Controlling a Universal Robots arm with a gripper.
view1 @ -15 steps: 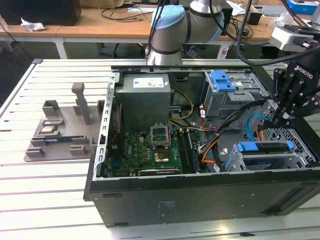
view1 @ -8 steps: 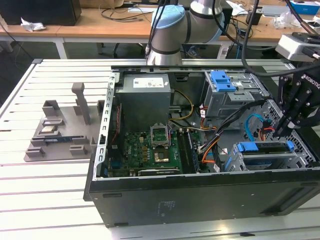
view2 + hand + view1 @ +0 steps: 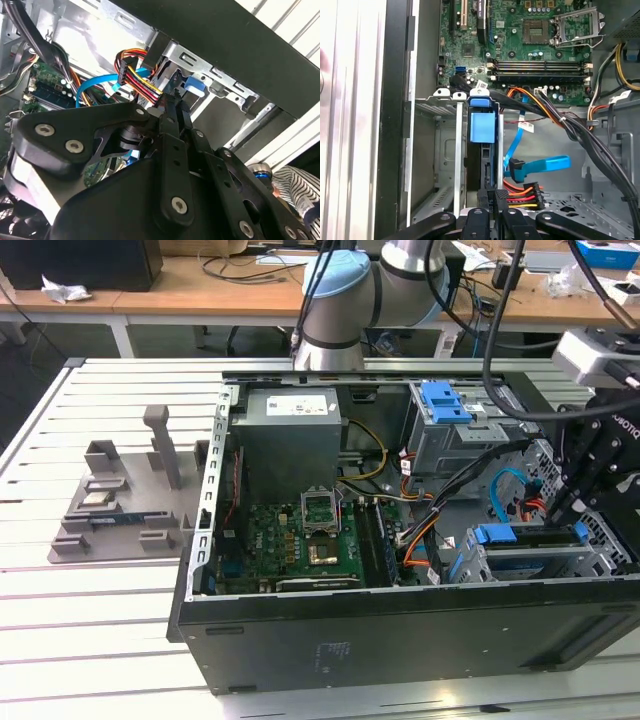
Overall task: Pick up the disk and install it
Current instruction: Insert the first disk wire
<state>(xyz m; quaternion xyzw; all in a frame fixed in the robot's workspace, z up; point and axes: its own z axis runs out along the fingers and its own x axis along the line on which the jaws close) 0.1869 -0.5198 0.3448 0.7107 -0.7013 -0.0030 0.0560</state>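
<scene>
The disk (image 3: 530, 552) sits on edge in the drive bay at the front corner of the open computer case, on the exterior view's right. Its blue bracket tab (image 3: 482, 125) faces the motherboard, and the same blue tab (image 3: 192, 85) is seen past the fingers in the second wrist view. My gripper (image 3: 572, 508) hangs over the bay's outer end. Its fingers (image 3: 487, 197) stand shut side by side with something thin between them, their tips at the disk's near end (image 3: 175, 100).
A grey power-supply box (image 3: 290, 435) and a grey cage with a blue latch (image 3: 445, 405) fill the back of the case. Orange, red and blue cables (image 3: 525, 192) run right beside the bay. A grey parts fixture (image 3: 120, 500) stands on the table at the exterior view's left.
</scene>
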